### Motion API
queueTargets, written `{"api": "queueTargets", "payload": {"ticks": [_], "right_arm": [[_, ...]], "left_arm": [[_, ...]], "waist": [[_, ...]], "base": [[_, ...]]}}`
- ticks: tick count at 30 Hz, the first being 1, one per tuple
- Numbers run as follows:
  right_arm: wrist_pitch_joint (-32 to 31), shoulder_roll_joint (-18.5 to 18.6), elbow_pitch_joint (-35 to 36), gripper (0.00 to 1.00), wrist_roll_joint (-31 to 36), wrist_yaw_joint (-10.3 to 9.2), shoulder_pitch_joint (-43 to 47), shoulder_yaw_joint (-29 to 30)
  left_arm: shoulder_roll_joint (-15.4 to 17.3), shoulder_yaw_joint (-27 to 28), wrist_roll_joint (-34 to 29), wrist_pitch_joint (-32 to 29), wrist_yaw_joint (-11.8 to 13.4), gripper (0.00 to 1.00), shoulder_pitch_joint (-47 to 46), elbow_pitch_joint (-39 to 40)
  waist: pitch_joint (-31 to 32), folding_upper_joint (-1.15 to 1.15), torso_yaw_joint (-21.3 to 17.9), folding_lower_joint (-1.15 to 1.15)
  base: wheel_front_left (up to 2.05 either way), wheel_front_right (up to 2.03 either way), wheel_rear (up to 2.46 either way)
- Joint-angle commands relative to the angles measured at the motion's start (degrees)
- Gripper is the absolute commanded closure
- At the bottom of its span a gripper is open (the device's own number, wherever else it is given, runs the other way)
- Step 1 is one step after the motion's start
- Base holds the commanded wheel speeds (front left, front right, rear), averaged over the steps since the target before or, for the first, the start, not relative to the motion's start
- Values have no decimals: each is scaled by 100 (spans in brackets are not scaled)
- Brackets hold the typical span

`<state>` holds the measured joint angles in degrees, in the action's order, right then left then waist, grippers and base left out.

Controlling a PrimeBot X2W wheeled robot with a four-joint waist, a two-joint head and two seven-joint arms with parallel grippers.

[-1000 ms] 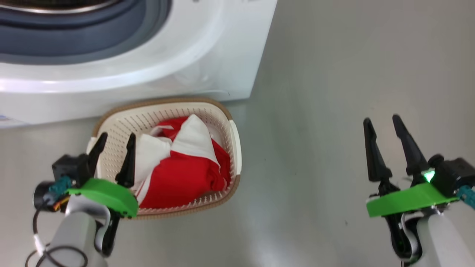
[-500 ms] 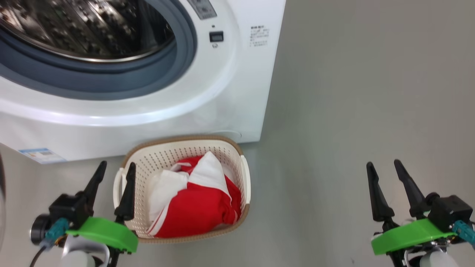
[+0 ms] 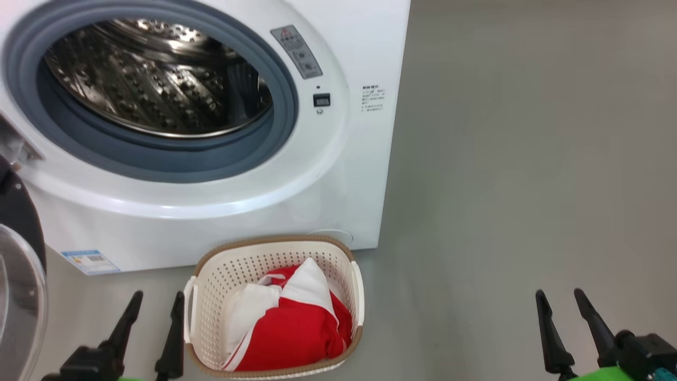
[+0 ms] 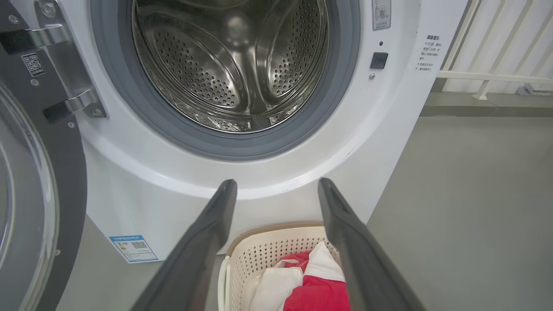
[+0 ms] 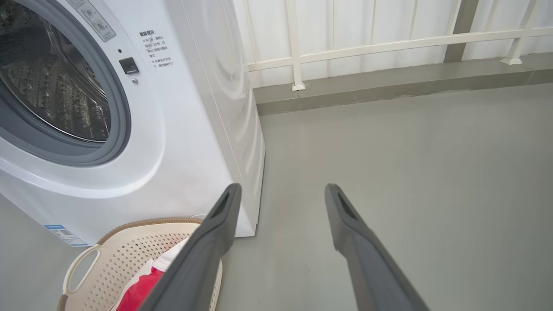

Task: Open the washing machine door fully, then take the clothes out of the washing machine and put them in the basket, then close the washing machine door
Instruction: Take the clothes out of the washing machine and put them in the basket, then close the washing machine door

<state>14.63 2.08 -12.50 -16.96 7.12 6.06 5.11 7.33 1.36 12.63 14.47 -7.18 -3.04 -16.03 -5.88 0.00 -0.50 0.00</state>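
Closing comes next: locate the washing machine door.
The washing machine door stands swung open at the head view's left edge, left of the washing machine and the left gripper.

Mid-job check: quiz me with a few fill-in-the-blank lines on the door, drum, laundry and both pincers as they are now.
1. The washing machine door is swung ____.
2. The drum of the washing machine looks ____.
3. The clothes in the basket are red and ____.
4. The left pincer and the right pincer hold ____.
Missing words: open; empty; white; nothing.
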Motion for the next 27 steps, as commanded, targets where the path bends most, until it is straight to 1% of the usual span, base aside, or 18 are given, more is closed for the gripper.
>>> {"api": "queueTargets", "payload": {"ticks": [1, 7, 20, 27], "right_arm": [[37, 79, 160, 0, 45, 36, -25, -78], [37, 79, 248, 0, 3, 36, 128, 39], [37, 79, 278, 0, -18, 36, 94, 65], [37, 79, 284, 0, -47, 36, 80, 62]], "left_arm": [[76, 232, -36, 52, -31, 0, -12, 200], [50, 337, -16, 52, -31, 0, 277, 418], [-53, 396, -104, 52, -31, 0, 283, 531], [-10, 383, -63, 52, -31, 0, 228, 494]], "waist": [[114, 0, 5, 0], [107, 0, -12, 0], [32, 0, 0, 0], [-14, 0, 7, 0]], "base": [[0, 0, 0], [0, 0, 0], [-1, 1, 0], [-68, 68, 0]]}}
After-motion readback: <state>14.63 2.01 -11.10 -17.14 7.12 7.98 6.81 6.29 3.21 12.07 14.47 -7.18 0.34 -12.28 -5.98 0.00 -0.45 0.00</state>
